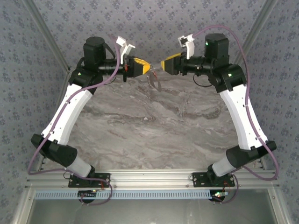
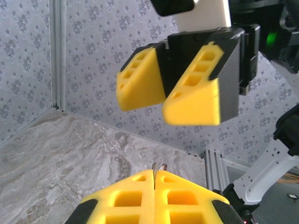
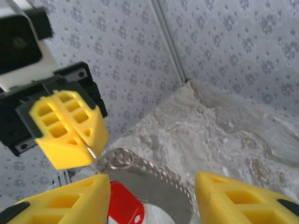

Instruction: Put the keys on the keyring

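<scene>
At the far middle of the table both grippers meet tip to tip in the air. My left gripper [image 1: 145,67] [image 2: 154,173] is shut on a thin metal edge of the keyring [image 2: 155,166]. From that grip hangs the grey keyring [image 1: 154,83], a flat curved bar with a row of holes [image 3: 173,193] and small wire rings [image 3: 119,158]. The keys' red piece [image 3: 122,206] lies against this bar, close beside the left one of my right fingers [image 3: 65,203]. My right gripper [image 1: 163,64] [image 3: 152,186] is open, its fingers standing on either side of the red piece and bar.
The grey marble tabletop [image 1: 154,130] lies below the grippers. Patterned walls [image 1: 154,23] close in the back and sides, and a metal corner post [image 3: 170,46] stands at each back corner. An aluminium rail [image 1: 154,176] runs along the near edge.
</scene>
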`<state>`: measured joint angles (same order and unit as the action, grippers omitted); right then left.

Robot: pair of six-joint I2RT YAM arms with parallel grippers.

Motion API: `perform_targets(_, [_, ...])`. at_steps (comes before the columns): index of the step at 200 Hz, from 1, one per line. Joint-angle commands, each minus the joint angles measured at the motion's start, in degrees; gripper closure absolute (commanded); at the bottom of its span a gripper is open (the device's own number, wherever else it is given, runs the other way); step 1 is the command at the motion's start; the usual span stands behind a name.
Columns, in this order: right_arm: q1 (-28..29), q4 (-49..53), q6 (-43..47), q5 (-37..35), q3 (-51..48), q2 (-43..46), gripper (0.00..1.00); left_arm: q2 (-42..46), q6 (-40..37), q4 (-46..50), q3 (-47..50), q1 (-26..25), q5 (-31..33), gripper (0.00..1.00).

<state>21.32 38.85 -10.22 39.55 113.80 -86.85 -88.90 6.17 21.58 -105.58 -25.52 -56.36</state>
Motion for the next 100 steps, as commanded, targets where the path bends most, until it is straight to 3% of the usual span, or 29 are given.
perform_targets(1, [0.54, -7.32, -3.87, 3.01, -1.7, 1.08, 0.46, 2.02, 1.72, -4.85, -0.5, -0.32, 0.5, 1.0])
perform_targets(52, [2.52, -9.41, -4.75, 4.63, -3.4, 0.9, 0.46, 1.43, 3.74, -6.94, -1.56, -0.28, 1.27, 1.0])
perform_targets(100, [3.35, -9.67, -4.76, 5.89, -3.5, 0.04, 0.52, 1.22, 5.64, -9.22, -1.51, -0.32, 1.6, 1.0])
